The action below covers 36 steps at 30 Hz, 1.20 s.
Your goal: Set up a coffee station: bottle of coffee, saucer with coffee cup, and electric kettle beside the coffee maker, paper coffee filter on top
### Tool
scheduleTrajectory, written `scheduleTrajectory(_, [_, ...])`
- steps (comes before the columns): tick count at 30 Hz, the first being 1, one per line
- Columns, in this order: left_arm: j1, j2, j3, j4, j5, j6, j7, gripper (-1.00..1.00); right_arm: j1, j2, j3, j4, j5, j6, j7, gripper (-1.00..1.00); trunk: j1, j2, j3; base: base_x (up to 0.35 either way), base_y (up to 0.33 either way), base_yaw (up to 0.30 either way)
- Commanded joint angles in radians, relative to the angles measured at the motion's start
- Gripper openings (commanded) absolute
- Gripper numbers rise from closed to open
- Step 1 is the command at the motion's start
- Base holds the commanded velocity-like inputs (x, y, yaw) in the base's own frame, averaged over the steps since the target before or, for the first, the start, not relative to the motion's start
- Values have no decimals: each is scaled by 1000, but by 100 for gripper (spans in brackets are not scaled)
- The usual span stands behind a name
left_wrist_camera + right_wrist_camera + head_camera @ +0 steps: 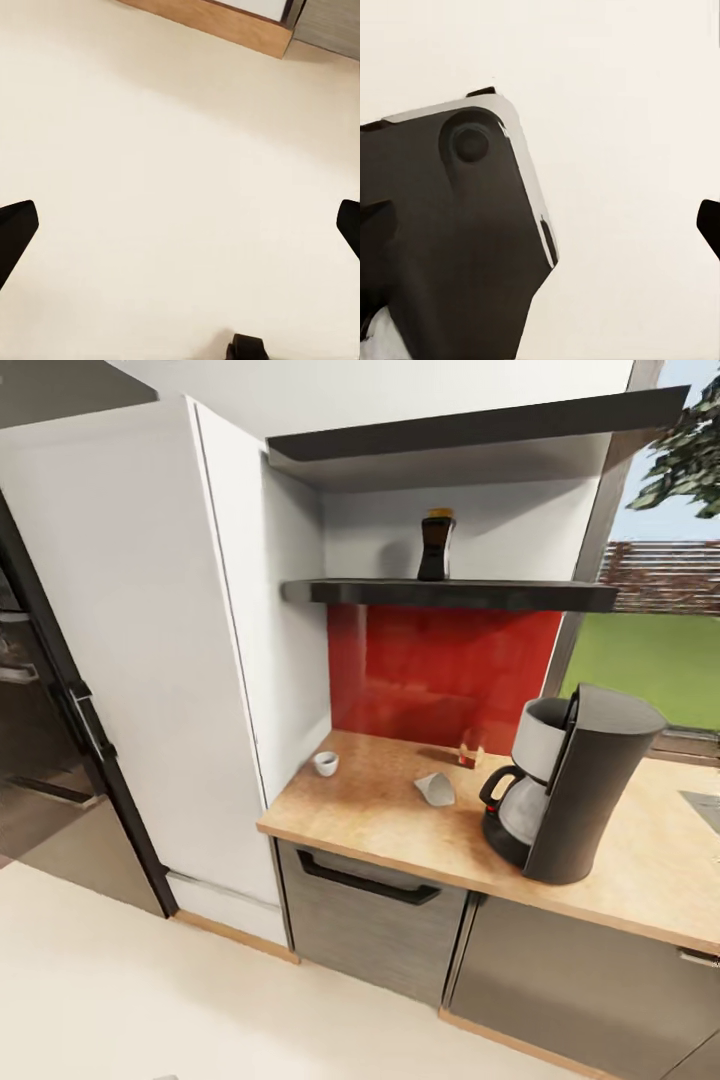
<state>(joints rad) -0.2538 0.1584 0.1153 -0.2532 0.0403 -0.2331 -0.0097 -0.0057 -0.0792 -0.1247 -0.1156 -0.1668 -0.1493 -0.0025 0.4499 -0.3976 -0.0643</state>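
With both arms low over the floor point(172, 172), left jaws point(180, 225) and right jaws point(547, 225) spread wide and empty, the bottle point(436, 544) stands far above them on the shelf point(450, 594), risking a tip-over if approached too fast.

Bright, even light; soft render; faint shadows.

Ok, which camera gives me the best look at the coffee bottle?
The head view: the bottle stands upright on the lower shelf, whole and unobstructed, above the countertop. The wrist views look down at pale floor, giving nothing of the bottle.
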Motion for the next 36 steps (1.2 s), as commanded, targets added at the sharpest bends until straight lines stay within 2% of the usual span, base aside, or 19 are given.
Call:
scheduleTrajectory(1, [-1,1,2,1,5,-3,-1,100,0,1,-1,-4,-19,-3,0,100,0,-2,-2,-266,188,-51])
scheduleTrajectory(7, [-1,4,5,2,5,-3,3,100,0,5,3,-15,-33,-3,7,100,0,-2,-2,-169,135,-15])
scheduleTrajectory(21, [-21,0,-3,-29,-11,-6,-2,100,0,6,4,-39,-36,-3,4,100,0,-2,-2,-7,6,-1])
scheduleTrajectory(22, [-75,-7,-4,-144,-10,3,-21,100,0,6,4,-38,-36,-4,6,100,0,-2,-2,0,0,0])
scheduleTrajectory(25, [-115,-9,-3,-205,-10,9,-44,100,0,6,4,-38,-36,-5,6,100,0,-2,-2,0,0,0])
scheduleTrajectory(29, [-173,-17,-3,-244,-10,84,-85,100,0,6,3,-38,-36,-5,6,100,0,-2,-2,0,0,0])
scheduleTrajectory(36, [-278,-33,-6,-317,-12,287,-195,100,0,6,1,-37,-36,-6,6,100,0,-2,-2,0,0,-62])
